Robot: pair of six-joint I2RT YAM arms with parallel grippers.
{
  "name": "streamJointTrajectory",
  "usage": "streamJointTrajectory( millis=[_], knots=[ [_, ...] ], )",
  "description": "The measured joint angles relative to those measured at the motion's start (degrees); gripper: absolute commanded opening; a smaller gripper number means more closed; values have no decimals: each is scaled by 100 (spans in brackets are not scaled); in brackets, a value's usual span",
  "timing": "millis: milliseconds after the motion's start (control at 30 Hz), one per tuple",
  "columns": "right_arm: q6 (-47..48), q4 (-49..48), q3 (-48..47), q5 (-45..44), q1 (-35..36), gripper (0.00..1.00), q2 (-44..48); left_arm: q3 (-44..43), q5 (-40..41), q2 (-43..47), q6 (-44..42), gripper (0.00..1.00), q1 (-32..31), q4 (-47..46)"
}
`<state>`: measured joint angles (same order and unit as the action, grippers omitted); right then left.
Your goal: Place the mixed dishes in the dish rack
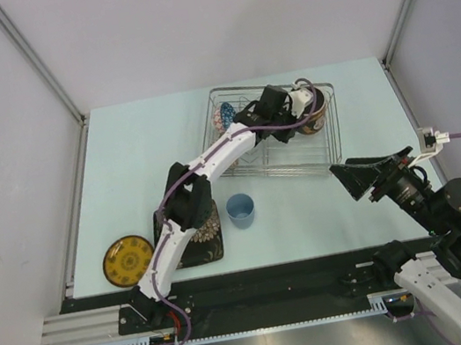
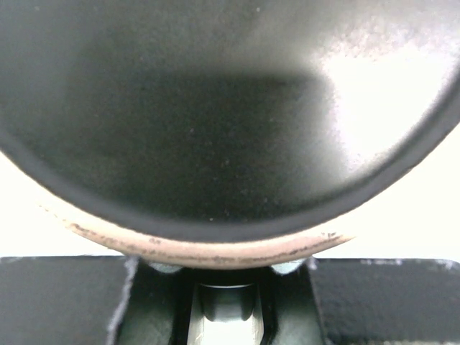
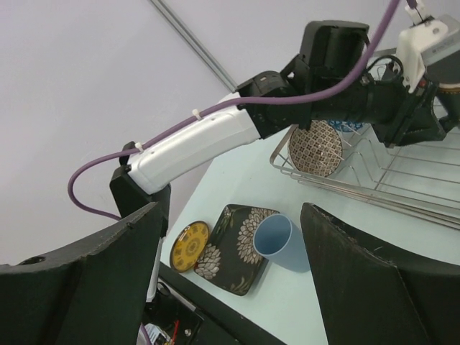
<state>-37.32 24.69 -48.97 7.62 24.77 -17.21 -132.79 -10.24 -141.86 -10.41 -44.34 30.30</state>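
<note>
**Bowl held over the rack's right end**

We see the left gripper (image 1: 306, 104) reaching far across the table, clamped on the rim of the beige-pink bowl (image 2: 215, 248). The bowl's dark inside faces the left wrist camera. It sits over the right part of the dish rack (image 1: 332, 135), a silver wire basket whose long axis runs left to right at the far side. A patterned bowl (image 1: 223, 119) stands on edge in the rack's left end.

Near the rack, the light-blue cup (image 1: 241, 210) stands upright with its mouth up. The black square floral plate (image 1: 209, 240) lies just left of it, partly under the left arm. The round yellow plate (image 1: 128, 260) lies farther left.

The right gripper (image 1: 369, 170) hangs near the rack's right near corner, its fingers wide apart and holding nothing.

The table (image 1: 138, 153) is pale blue-green, boxed by plain grey-white walls with metal corner posts.
</note>
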Motion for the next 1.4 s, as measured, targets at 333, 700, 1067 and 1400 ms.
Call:
streamJointTrajectory(
  millis=[333, 700, 1067, 1400],
  knots=[
    [-55, 170, 11, -118, 0, 83, 122, -37, 221, -442, -70, 0, 42, -146],
    [-175, 280, 116, -138, 0, 82, 184, -39, 190, -535, -68, 26, 42, -232],
    [-313, 339, 236, -138, 0, 83, 223, -63, -42, -527, -66, 80, 13, -754],
    [-249, 492, 240, -136, 0, 84, 208, 564, -42, 306, -61, 100, 9, -675]
  ],
)
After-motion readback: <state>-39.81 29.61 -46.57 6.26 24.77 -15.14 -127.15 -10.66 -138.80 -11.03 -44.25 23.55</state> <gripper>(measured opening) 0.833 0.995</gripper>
